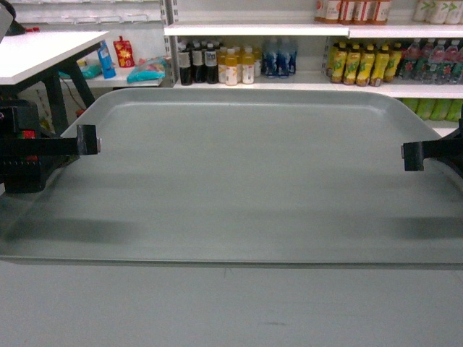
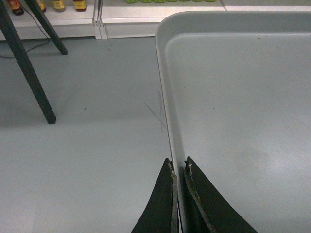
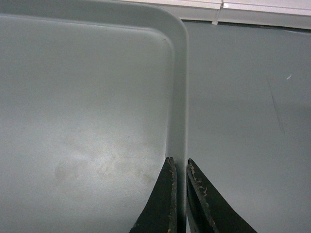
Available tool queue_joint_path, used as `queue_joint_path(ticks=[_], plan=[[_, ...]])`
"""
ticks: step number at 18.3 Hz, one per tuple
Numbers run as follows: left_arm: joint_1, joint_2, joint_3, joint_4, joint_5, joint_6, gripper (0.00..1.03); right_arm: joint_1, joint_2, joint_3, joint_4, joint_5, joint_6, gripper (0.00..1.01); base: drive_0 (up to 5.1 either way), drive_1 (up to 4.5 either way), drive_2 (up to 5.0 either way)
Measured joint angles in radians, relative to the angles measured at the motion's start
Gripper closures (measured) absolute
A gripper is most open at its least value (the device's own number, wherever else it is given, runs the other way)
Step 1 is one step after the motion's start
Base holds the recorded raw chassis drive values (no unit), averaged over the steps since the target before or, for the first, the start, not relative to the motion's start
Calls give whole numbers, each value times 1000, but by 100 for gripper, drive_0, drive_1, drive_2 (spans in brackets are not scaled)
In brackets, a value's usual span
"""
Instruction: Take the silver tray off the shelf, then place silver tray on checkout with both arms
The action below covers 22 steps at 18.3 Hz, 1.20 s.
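The silver tray (image 1: 239,173) fills mid-frame, its left rim clamped by the left hand (image 2: 178,167) and its right rim by the right hand (image 3: 181,165).

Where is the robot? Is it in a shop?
Most likely a shop, yes. Behind the silver tray that both grippers hold by its rims, white shelves carry rows of drink bottles with matching labels, lined up like goods for sale. A white table stands at the left.
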<state>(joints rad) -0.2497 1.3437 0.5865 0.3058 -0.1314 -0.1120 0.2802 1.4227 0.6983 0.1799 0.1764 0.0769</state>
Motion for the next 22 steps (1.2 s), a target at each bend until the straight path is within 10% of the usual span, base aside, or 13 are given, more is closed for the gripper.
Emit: queue_joint_path(ticks=[11,22], plan=[[0,-2,-2,-1,0,0,100,0,-3,0,0,1,0,99,0,0,0],[-2,-2,-1,-3,0,0,100,-5,-2,0,-3,-4,-4,99,-486,256,256]])
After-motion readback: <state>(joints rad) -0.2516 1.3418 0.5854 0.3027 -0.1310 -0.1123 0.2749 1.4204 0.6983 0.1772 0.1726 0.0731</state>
